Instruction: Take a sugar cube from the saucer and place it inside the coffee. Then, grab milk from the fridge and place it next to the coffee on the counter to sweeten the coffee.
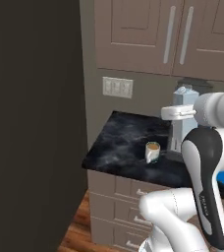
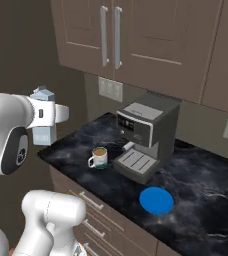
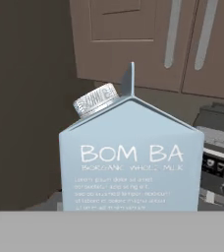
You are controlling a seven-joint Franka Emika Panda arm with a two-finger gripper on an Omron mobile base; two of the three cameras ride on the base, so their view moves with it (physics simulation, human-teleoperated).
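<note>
- The milk (image 3: 131, 157) stands upright, its long axis vertical; the gabled ridge points to the top of the hand view, and the ribbed screw cap (image 3: 96, 100) sits on the left slope of the gable, tipped toward the upper left.
- Its printed face looks straight at the hand camera, filling the middle of that frame.
- In the left base view the milk (image 1: 185, 94) shows at right of centre, above the counter (image 1: 119, 142) and clear of it, its lower part hidden behind the wrist.
- In the right base view the milk (image 2: 44, 131) hangs at the left, past the counter's left edge.
- The gripper (image 2: 47, 117) is at the carton and holds it.
- The forearm stands nearly upright and the hand points forward, toward the cupboards (image 2: 111, 35).
- The coffee (image 2: 99, 157) sits on the counter just left of the coffee machine (image 2: 143, 132), handle toward the lower left.
- The saucer (image 2: 156, 200) lies flat, right of the machine, near the front edge.
</note>
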